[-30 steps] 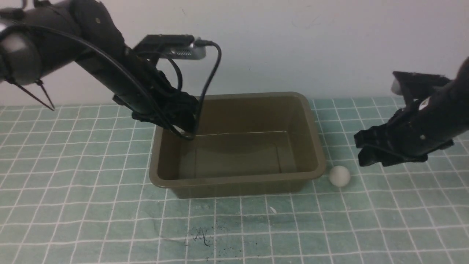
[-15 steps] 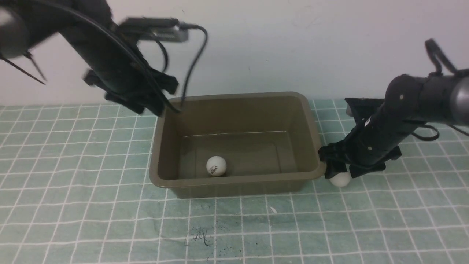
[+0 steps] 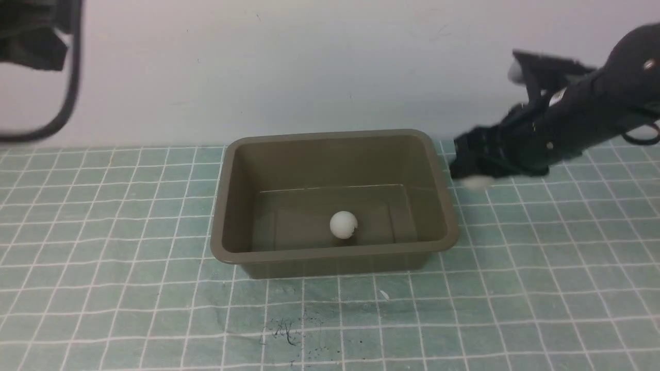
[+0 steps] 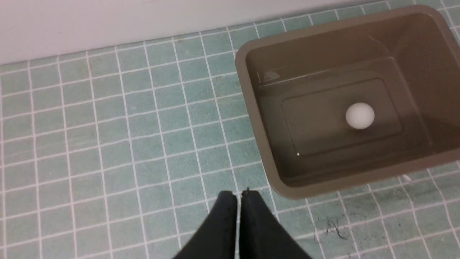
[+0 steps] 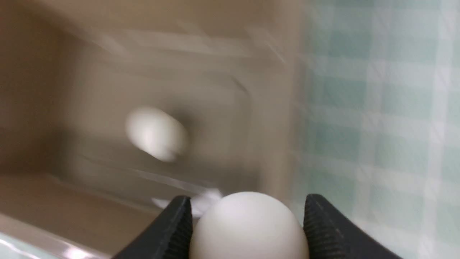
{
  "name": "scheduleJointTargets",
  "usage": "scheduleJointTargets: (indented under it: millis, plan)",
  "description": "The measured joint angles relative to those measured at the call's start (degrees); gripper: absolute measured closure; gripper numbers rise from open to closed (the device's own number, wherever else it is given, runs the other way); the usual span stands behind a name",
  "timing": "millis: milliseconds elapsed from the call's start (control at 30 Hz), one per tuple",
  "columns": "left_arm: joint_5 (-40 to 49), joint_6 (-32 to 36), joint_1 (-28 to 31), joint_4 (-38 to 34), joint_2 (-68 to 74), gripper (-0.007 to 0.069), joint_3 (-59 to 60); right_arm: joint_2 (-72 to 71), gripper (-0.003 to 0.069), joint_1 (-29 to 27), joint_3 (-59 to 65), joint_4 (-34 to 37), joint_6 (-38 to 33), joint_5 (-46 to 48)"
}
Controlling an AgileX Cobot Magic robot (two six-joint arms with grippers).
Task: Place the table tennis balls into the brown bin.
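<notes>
The olive-brown bin (image 3: pixel 220 206) stands at the middle of the green grid mat. One white table tennis ball (image 3: pixel 343 224) lies on its floor, also seen as the ball (image 4: pixel 359 115) from the left wrist and blurred as the ball (image 5: pixel 156 133) from the right wrist. My right gripper (image 3: pixel 472 172) hovers just outside the bin's right rim, raised off the mat, shut on the second white ball (image 5: pixel 248 226) between both fingers. My left gripper (image 4: pixel 239 196) is shut and empty, high over the mat left of the bin (image 4: pixel 248 104); only arm parts show at the front view's top left corner.
A white wall runs behind the mat. Dark scuff marks (image 3: pixel 283 332) and a small white fleck (image 3: pixel 384 294) lie on the mat in front of the bin.
My right gripper closed on the ball beside the bin and lifted it. The left arm withdrew up and left after dropping its ball, which rolled right across the bin floor.
</notes>
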Motion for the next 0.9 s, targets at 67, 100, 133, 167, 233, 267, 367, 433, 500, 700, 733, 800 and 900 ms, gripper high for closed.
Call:
scheduleJointTargets:
  millis: [67,100,133,167,233,267,367,433,500,700,733,800,900]
  plan:
    - [-0.78,0.0,0.0,-0.41,-4.85,0.0629,4.78,0.18,0.0299,1.62,-0.05,3.2,-3.89,-2.96]
    - [-1.51,0.0,0.0,-0.66,-6.23,0.0629,6.84,0.76,0.0299,2.49,-0.25,4.58,-5.99,-3.98]
    - [-1.69,0.0,0.0,-0.75,-7.13,0.0629,7.36,0.9,0.0299,2.66,-0.32,4.78,-6.76,-4.14]
    - [-2.37,0.0,0.0,-1.16,-8.84,0.0629,9.43,1.55,0.0299,3.25,-0.57,5.71,-8.07,-4.95]
    - [-4.31,0.0,0.0,-2.91,-12.97,0.0629,15.18,3.39,0.0276,4.17,-1.59,6.48,-9.8,-5.54]
    - [-4.96,0.0,0.0,-3.7,-14.56,0.0629,17.67,4.21,0.0248,4.39,-2.17,6.63,-10.11,-5.54]
    - [-6.47,0.0,0.0,-5.23,-18.16,0.0629,24.22,5.22,0.0119,4.43,-4.3,6.12,-10.63,-3.79]
    - [-7.37,0.0,0.0,-5.84,-19.87,0.0629,28.08,3.91,0.0095,4.43,-5.85,4.11,-9.82,-0.7]
    - [-7.97,0.0,0.0,-5.99,-20.75,0.0629,29.91,1.95,0.0119,4.43,-7.03,0.89,-8.48,2.0]
    - [-8.78,0.0,0.0,-6.37,-20.94,0.0629,30.89,-12.57,0.0509,4.55,-8.62,-17.62,4.12,11.52]
    - [-9.44,0.0,0.0,-6.7,-20.94,0.0629,30.93,-16.89,0.0583,4.59,-8.27,-21.66,7.17,13.22]
    - [-10.92,0.0,0.0,-7.3,-20.94,0.0629,30.93,-23.2,0.0636,4.59,-6.9,-25.31,10.97,13.95]
    - [-14.32,0.41,0.0,-8.8,-20.94,0.0629,30.93,-36.24,0.0665,4.59,-1.23,-29.65,16.18,13.86]
